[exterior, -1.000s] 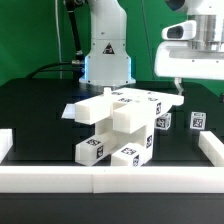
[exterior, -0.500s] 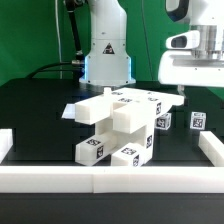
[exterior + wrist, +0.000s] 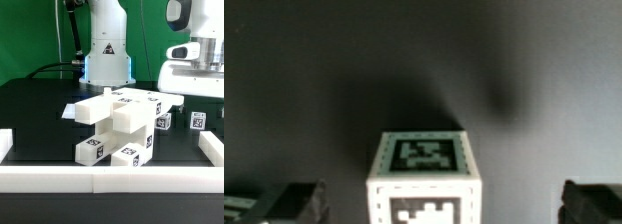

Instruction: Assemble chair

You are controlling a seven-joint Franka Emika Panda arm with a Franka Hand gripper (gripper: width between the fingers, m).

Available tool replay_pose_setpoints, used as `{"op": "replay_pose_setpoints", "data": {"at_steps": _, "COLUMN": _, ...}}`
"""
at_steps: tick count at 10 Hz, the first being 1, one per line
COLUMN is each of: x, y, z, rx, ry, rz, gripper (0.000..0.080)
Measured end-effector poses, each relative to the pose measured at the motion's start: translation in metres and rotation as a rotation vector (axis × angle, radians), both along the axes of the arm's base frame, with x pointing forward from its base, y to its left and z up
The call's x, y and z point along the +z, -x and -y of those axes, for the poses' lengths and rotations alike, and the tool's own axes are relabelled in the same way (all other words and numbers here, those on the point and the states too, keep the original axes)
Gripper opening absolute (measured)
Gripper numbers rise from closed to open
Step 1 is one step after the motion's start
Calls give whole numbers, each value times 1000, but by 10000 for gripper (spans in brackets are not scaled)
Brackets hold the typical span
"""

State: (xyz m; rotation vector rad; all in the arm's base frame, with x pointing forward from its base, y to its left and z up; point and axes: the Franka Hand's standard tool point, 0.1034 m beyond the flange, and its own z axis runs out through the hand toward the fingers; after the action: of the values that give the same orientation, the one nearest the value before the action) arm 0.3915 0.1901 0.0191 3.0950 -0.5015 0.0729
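Observation:
The partly joined chair (image 3: 112,125), white slab and bars with tag stickers, stands in the middle of the black table. Two small white tagged blocks sit at its side toward the exterior view's right: one close (image 3: 163,120), one further out (image 3: 197,120). My gripper (image 3: 194,96) hangs just above the outer block. In the wrist view that block (image 3: 425,178) stands upright between my dark fingertips (image 3: 295,200), with room on both sides. The gripper (image 3: 441,205) is open and touches nothing.
A low white border rail (image 3: 110,180) runs along the front of the table and up both sides. The robot's base (image 3: 105,50) stands behind the chair parts. A green backdrop closes the rear.
The gripper has come down toward the outer small block. Its jaws stayed open. The chair parts have not moved.

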Motion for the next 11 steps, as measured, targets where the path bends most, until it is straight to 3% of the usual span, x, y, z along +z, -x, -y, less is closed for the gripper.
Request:
{"op": "replay_pose_setpoints", "data": {"at_steps": 6, "x": -13, "y": 0, "z": 1, "rx": 3, "ry": 16, "rz": -13, "gripper": 649}}
{"op": "replay_pose_setpoints", "data": {"at_steps": 8, "x": -13, "y": -2, "z": 0, "rx": 4, "ry": 15, "rz": -11, "gripper": 407}}
{"op": "replay_pose_setpoints", "data": {"at_steps": 9, "x": -13, "y": -2, "z": 0, "rx": 4, "ry": 15, "rz": -11, "gripper": 407}}
{"op": "replay_pose_setpoints", "data": {"at_steps": 10, "x": -13, "y": -2, "z": 0, "rx": 4, "ry": 15, "rz": -11, "gripper": 283}}
{"op": "replay_pose_setpoints", "data": {"at_steps": 11, "x": -13, "y": -2, "z": 0, "rx": 5, "ry": 15, "rz": -11, "gripper": 283}}
